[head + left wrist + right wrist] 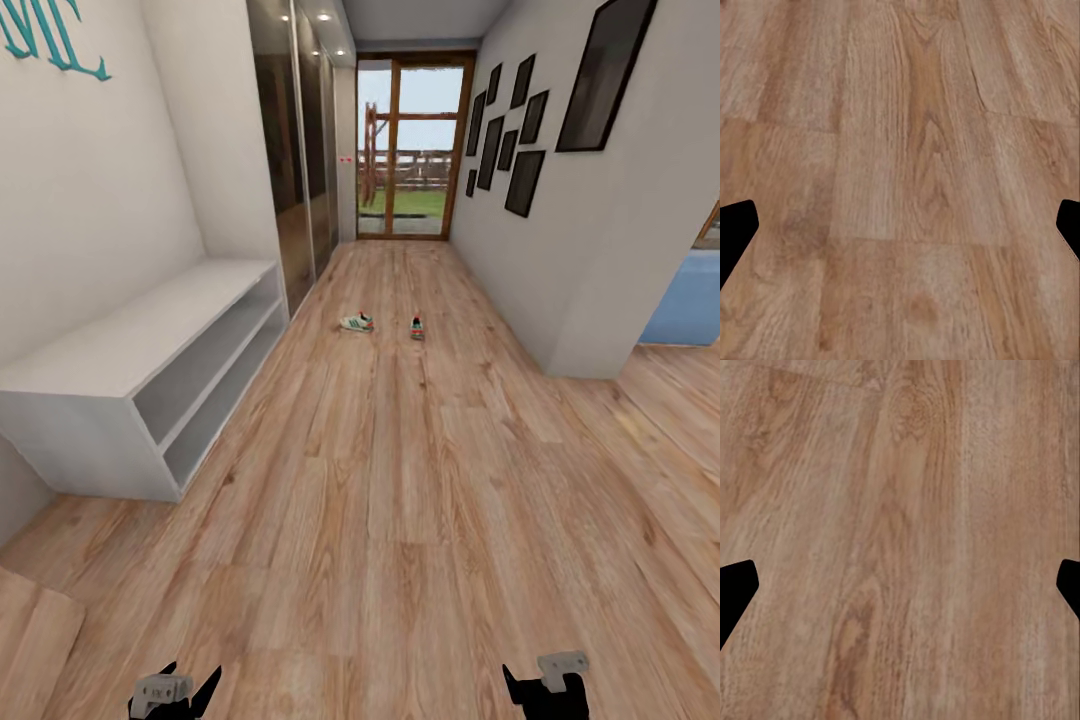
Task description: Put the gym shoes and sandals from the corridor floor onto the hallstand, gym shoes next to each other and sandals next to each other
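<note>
Light brown wood-plank corridor floor (400,480) runs far ahead to a glass door (415,145). On the left wall stands a white bench with two long slots (150,370) under teal letters (55,40). Two gym shoes, the left one off-white with green stripes (357,322) (417,327), lie far ahead on the floor, a little apart. The left gripper (175,690) and right gripper (545,685) hang low over bare planks, both spread wide and holding nothing.
</note>
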### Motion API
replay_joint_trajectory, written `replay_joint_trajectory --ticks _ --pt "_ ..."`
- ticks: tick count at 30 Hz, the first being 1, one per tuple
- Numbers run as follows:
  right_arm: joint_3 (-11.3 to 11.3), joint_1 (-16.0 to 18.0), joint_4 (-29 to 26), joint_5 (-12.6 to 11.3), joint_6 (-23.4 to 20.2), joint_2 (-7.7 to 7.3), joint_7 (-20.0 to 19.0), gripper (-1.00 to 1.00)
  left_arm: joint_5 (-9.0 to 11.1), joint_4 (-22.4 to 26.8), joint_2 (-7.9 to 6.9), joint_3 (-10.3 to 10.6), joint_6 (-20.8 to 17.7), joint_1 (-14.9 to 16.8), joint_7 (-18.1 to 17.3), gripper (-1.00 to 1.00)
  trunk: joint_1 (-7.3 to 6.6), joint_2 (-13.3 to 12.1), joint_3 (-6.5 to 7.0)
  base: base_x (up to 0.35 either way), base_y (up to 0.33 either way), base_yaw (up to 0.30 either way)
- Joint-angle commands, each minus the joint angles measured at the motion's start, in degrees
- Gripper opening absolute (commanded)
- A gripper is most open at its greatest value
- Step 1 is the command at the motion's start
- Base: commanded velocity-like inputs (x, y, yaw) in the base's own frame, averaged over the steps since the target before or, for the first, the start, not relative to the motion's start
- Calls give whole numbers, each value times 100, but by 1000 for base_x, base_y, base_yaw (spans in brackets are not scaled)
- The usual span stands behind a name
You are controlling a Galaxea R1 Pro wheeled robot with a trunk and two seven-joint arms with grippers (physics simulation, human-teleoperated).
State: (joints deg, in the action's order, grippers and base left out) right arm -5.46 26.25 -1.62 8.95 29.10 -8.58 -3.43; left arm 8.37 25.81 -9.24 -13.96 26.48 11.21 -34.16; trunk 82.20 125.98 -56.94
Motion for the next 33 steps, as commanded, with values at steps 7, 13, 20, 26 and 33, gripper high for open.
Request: replay_joint_trajectory --ticks 7,13,20,26,33 --pt "-52 3 7 39 16 -2 -26 100 42 -5 1 -19 -11 4 -56 100 2 2 -5 330 -107 0" --pt "-52 3 8 40 16 -2 -26 100 42 -5 1 -19 -11 4 -56 100 2 2 -5 328 -109 0" --pt "-52 3 5 39 16 -3 -26 100 42 -5 1 -19 -11 4 -56 100 2 2 -5 327 -109 0" --pt "-52 3 5 39 16 -3 -26 100 47 -5 1 -24 -11 4 -56 100 2 2 -5 327 -110 0" --pt "-52 3 6 38 16 -3 -26 100 50 -5 1 -27 -11 4 -56 100 2 2 -5 327 -114 0"
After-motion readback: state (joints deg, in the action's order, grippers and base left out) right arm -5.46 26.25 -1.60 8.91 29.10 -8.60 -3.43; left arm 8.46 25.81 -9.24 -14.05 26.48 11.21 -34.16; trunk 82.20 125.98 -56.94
